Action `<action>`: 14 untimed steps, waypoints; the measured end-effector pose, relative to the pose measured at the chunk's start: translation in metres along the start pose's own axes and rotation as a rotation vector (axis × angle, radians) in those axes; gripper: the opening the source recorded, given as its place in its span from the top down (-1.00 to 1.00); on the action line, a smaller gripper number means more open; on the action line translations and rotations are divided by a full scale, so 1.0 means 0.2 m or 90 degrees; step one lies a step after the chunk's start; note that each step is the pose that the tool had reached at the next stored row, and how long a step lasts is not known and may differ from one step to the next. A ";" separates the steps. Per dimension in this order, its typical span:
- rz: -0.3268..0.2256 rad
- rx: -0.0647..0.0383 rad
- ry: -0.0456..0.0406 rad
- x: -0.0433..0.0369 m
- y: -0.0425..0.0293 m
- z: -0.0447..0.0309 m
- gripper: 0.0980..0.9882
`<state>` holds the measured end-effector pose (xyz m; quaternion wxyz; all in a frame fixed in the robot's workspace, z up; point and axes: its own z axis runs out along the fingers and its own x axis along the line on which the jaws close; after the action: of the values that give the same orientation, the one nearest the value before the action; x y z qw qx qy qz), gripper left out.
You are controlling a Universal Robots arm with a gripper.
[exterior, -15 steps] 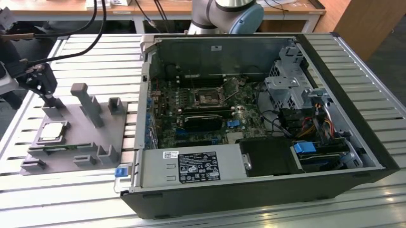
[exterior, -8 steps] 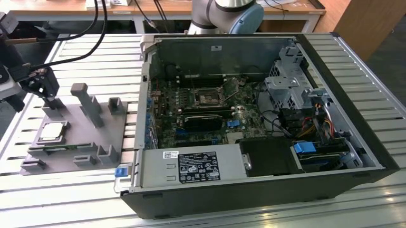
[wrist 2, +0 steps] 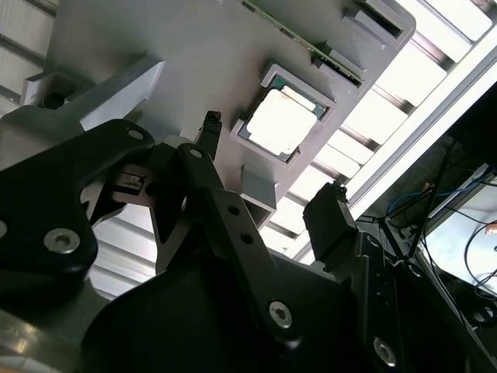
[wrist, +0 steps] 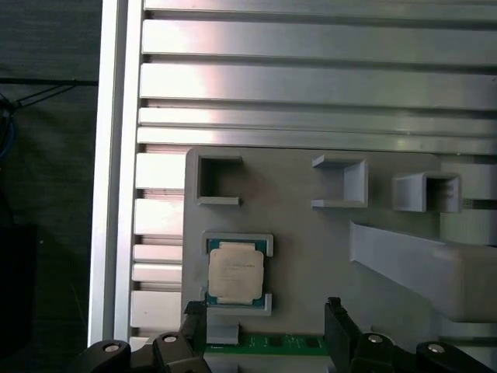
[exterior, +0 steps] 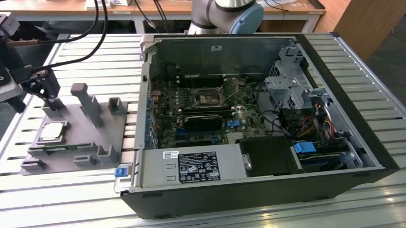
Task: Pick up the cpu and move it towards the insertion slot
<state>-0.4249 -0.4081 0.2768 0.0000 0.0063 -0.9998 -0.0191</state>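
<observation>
The cpu (exterior: 53, 131), a flat silvery square, lies in a pocket of the grey fixture plate (exterior: 76, 137) at the exterior view's left. It appears in both wrist views (wrist 2: 283, 122) (wrist: 235, 273). My gripper (exterior: 43, 91) hangs above the plate's far end, a short way from the cpu and not touching it. Its black fingers stand open with nothing between them, spread beside the chip (wrist 2: 272, 167) (wrist: 264, 311). The insertion slot (exterior: 208, 99) is a square metal-framed socket on the motherboard inside the open computer case, far from the gripper.
The open computer case (exterior: 146, 76) has tall walls. Inside are a long black block (exterior: 204, 121), a drive cage (exterior: 288, 90) and cables (exterior: 298, 126). Grey posts (exterior: 87, 102) rise from the fixture. A narrow green board (wrist: 264, 342) lies beside the cpu. The slatted table (wrist: 311, 78) surrounds everything.
</observation>
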 end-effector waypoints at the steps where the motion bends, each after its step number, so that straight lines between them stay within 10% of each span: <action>1: 0.000 0.000 -0.0001 0.000 0.000 0.002 -0.37; 14: 0.000 0.000 0.0000 0.000 -0.001 0.035 -0.37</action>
<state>-0.4249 -0.4081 0.2697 0.0000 0.0063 -0.9998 -0.0191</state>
